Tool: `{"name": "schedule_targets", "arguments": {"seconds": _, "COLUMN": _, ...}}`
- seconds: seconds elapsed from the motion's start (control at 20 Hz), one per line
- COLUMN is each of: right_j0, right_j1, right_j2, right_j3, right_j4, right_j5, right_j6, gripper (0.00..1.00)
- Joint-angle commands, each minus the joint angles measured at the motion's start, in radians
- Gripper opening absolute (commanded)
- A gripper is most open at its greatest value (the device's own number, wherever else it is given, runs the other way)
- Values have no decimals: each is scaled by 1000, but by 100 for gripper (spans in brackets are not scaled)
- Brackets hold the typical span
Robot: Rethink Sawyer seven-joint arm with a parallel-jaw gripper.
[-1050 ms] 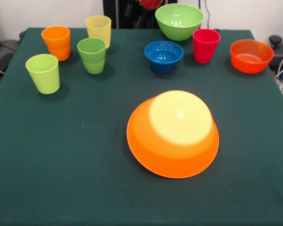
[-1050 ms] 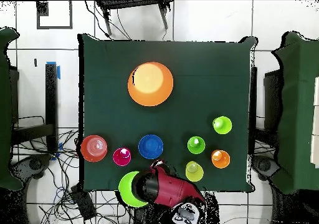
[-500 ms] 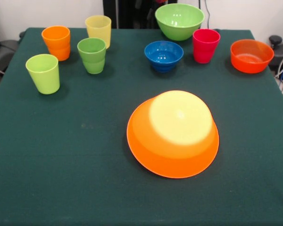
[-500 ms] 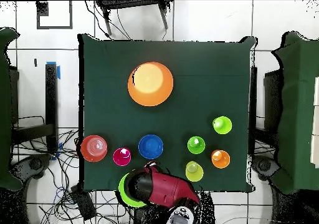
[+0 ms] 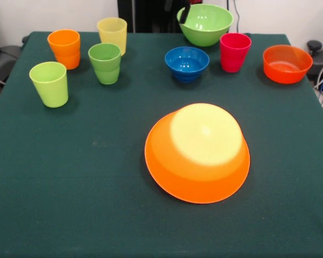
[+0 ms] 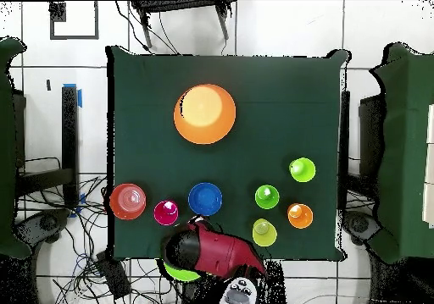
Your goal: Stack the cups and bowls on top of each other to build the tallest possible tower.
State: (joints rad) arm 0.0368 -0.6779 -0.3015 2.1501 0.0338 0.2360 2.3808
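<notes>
We see the gripper (image 5: 183, 13) as a dark tip at the light green bowl's (image 5: 205, 24) rim; it is open. Nearer the camera than that bowl sit the blue bowl (image 5: 187, 63) and red-pink cup (image 5: 234, 51). The big orange bowl (image 5: 197, 152) lies upside down, well apart, nothing stacked on it.

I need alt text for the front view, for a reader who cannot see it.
A large orange bowl lies upside down at the middle of a green table. Behind it stand four cups at the left, then a blue bowl, a red-pink cup and a red-orange bowl. A dark hand reaches the light green bowl.
</notes>
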Motion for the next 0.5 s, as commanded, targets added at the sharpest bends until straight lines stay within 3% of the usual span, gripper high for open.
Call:
{"name": "schedule_targets", "arguments": {"seconds": 0.05, "right_j0": 2, "right_j1": 13, "right_j2": 164, "right_j3": -43, "right_j4": 66, "right_j5": -23, "right_j6": 132, "gripper": 100}}
{"name": "schedule_targets", "arguments": {"seconds": 0.35, "right_j0": -48, "right_j1": 4, "right_j2": 258, "right_j3": 2, "right_j4": 83, "right_j5": -89, "right_j6": 137, "gripper": 100}}
{"name": "schedule_targets", "arguments": {"seconds": 0.5, "right_j0": -20, "right_j1": 14, "right_j2": 255, "right_j3": 6, "right_j4": 106, "right_j5": -105, "right_j6": 177, "gripper": 100}}
